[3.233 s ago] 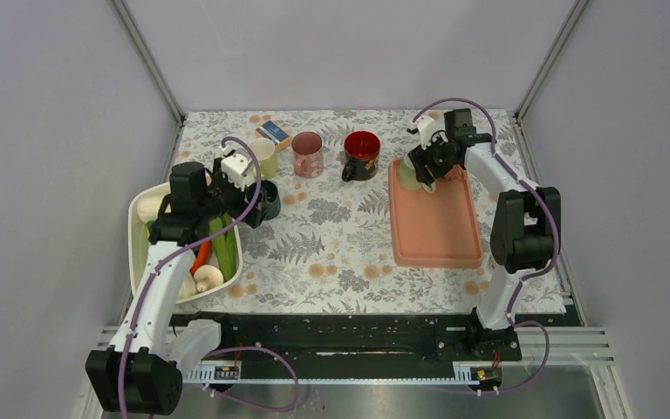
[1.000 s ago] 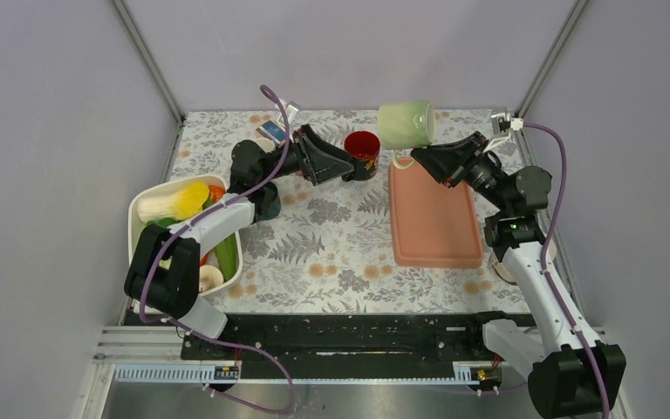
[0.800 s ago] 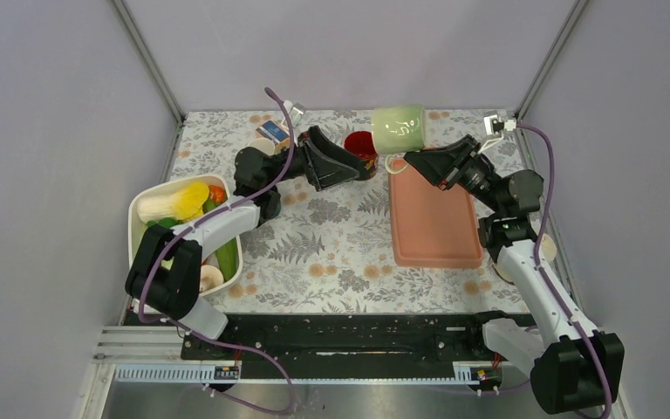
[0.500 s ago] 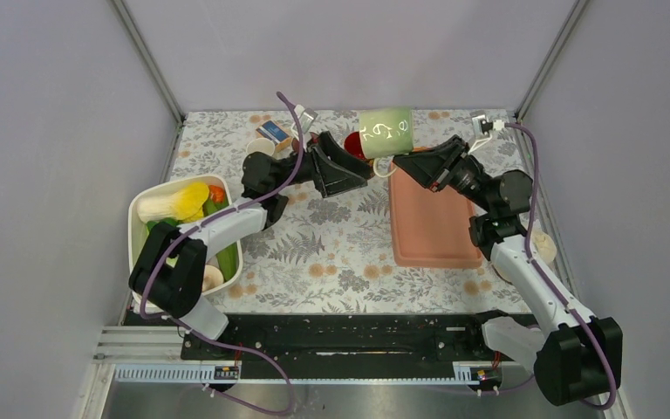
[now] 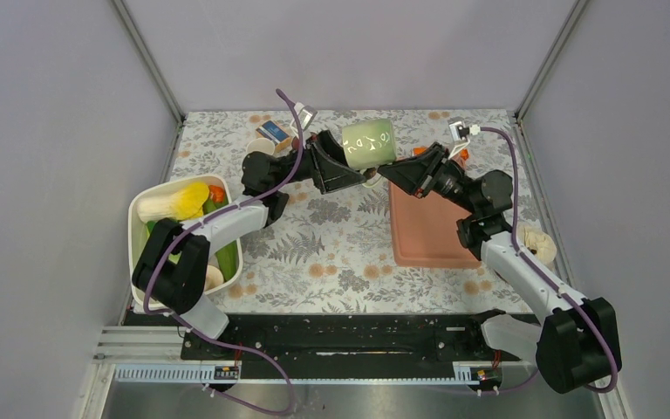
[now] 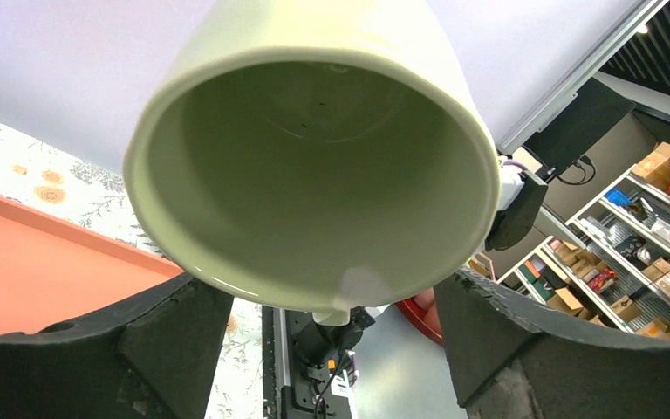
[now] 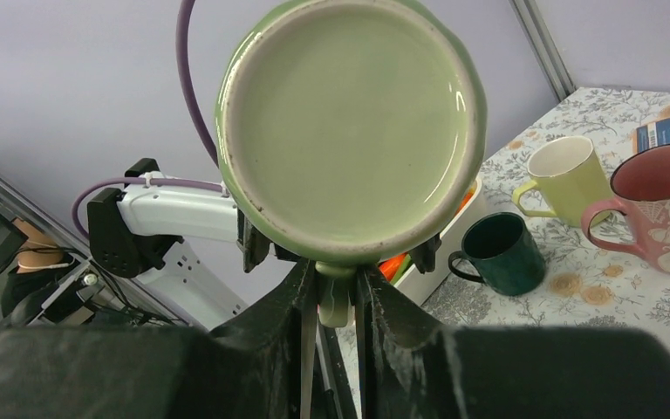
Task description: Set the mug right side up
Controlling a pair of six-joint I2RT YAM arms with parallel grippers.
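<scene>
Your right end effector (image 5: 386,171) has lifted the green mug (image 5: 368,144) off the pink tray (image 5: 436,236) and carried it leftward, tipping it from upside down onto its side. Your left end effector (image 5: 355,168) has swung up to meet it. The mug's mouth now faces that end effector, just ahead of its spread fingers.

No word, number or brand can be read anywhere. The green mug (image 5: 368,144) carries white curled marks on its side in the top view, but they form no sure letter or digit. In the right wrist view, far right of the green mug, a small box (image 7: 668,130) bears a blue label with a pale line of print, too small to make out. Below that box, also right of the green mug, a pink mug (image 7: 663,208) shows small black-and-white drawings, not writing. In the left wrist view, packages on shelves (image 6: 663,170) to the right of the green mug are printed but blurred.
</scene>
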